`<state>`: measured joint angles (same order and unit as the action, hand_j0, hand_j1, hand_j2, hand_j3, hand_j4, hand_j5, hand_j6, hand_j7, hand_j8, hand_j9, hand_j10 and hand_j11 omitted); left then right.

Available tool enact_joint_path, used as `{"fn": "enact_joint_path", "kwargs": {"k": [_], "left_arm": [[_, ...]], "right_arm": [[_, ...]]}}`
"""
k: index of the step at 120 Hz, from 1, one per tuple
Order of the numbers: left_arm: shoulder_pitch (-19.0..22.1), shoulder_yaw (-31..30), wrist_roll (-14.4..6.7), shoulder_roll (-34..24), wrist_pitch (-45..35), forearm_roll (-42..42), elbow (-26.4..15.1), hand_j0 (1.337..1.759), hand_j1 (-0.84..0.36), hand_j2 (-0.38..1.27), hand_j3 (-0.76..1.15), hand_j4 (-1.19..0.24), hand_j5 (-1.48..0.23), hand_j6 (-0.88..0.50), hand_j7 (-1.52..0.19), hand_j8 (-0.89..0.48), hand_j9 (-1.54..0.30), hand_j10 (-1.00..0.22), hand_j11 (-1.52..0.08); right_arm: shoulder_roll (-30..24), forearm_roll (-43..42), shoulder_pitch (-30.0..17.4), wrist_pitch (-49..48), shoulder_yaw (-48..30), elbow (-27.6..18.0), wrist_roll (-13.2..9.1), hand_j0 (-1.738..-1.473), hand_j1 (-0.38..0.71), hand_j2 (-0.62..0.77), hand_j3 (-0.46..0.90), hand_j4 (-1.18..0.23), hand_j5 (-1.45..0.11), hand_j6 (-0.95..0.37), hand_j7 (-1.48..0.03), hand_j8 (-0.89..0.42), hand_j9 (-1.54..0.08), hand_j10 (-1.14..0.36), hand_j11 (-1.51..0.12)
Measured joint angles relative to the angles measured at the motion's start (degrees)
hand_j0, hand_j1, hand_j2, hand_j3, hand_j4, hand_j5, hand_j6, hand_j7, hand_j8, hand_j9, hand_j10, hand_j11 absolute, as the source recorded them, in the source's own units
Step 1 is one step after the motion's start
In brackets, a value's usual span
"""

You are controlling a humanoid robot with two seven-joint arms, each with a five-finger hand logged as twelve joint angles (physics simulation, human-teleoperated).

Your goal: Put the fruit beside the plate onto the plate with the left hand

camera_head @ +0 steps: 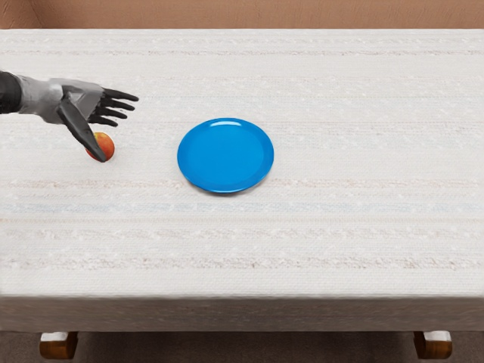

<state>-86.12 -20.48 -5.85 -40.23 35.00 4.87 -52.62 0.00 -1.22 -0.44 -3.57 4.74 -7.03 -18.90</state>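
Head view, looking down on a pale desk (340,227). My left hand (83,106) shows at the upper left of the frame, fingers spread and holding nothing, thumb angled down across a small orange-red fruit (107,144). The fruit sits on the desk, left of the blue plate (225,155) at mid-frame and apart from it. I judge the hand is spread this way so it can close around the fruit.

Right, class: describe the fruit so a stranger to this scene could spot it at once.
Find the round blue plate near the middle of the pale table. Left of it in the picture, just under the robot's left hand, lies the fruit: small, round, orange-red, the only warm-coloured thing there.
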Motion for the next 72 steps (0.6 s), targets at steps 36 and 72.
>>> {"fn": "enact_joint_path", "kwargs": {"k": [36, 72], "left_arm": [[-1.5, -5.0, 1.0, 0.9, -5.5, -0.4, 0.4, 1.658, 0.31, 0.01, 0.00, -0.03, -0.04, -0.03, -0.04, -0.03, -0.04, -0.03, -0.04], [-1.0, -10.2, 0.9, 6.9, -19.7, 3.6, 4.1, 1.658, 0.28, 0.01, 0.00, -0.06, -0.07, -0.06, -0.07, -0.06, -0.07, -0.06, -0.07]], "right_arm": [[0.0, 0.0, 0.0, 0.0, 0.0, 0.0, 0.0, -1.658, -0.35, 0.00, 0.00, 0.00, 0.00, 0.00, 0.00, 0.00, 0.00, 0.00, 0.00], [0.0, 0.0, 0.0, 0.0, 0.0, 0.0, 0.0, -1.658, -0.35, 0.00, 0.00, 0.00, 0.00, 0.00, 0.00, 0.00, 0.00, 0.00, 0.00]]}}
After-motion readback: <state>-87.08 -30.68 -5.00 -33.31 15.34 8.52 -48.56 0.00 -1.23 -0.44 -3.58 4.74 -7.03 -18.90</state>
